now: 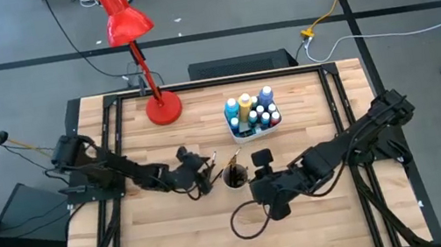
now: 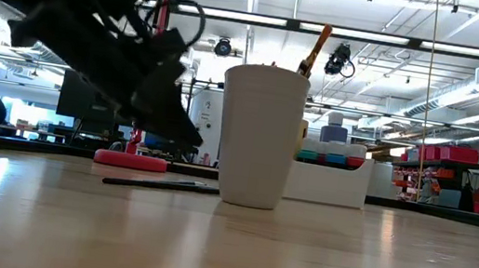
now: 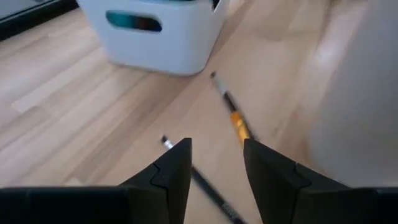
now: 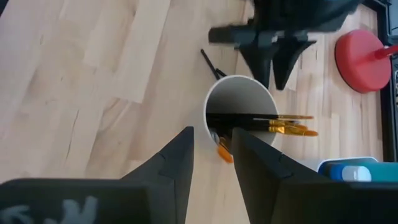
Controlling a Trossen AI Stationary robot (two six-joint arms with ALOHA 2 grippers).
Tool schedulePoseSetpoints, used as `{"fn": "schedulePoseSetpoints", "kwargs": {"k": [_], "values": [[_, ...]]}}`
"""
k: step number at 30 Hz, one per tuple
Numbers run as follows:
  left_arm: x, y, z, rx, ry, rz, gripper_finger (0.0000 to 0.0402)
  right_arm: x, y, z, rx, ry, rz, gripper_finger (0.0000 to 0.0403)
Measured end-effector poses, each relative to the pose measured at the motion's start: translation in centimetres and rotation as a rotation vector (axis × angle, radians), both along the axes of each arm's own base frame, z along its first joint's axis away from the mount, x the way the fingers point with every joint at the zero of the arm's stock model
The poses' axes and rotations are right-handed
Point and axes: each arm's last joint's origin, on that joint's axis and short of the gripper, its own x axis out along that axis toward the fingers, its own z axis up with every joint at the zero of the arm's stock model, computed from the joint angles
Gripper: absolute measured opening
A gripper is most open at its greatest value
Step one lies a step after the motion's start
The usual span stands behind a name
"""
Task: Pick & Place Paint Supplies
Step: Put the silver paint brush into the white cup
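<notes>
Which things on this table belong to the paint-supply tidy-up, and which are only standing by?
Part of the job:
- white cup holding brushes
- loose brush lying on the wood beside the cup
- white bin of paint bottles
- left end effector, open over the loose brush
- right end effector, over the cup

Only standing by:
- red desk lamp
</notes>
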Motion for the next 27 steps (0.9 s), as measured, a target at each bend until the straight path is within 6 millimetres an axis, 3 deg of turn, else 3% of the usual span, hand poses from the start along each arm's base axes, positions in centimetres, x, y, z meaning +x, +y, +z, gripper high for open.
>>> {"fn": "schedulePoseSetpoints", "kwargs": {"k": [9, 16, 19, 24, 27], "values": [[1.6, 0.6, -4.0, 0.028, 0.121, 0.072, 0.0153, 0.1, 0.1, -0.3, -0.003, 0.01, 0.004, 0.0113], [1.9, 1.5, -4.9, -0.068, 0.125, 0.092, 0.0146, 0.1, 0.1, -0.3, -0.003, 0.011, 0.005, 0.0113], [1.9, 1.7, -5.0, -0.048, 0.15, 0.081, 0.0116, 0.1, 0.1, -0.3, 0.003, 0.009, -0.002, 0.0113], [2.0, 2.2, -5.1, -0.063, 0.171, 0.056, 0.003, 0.1, 0.2, -0.3, 0.032, 0.006, -0.028, 0.0113], [1.9, 2.3, -5.1, -0.061, 0.173, 0.057, 0.0016, 0.0, 0.4, -0.3, 0.069, 0.024, -0.004, 0.0113]]}}
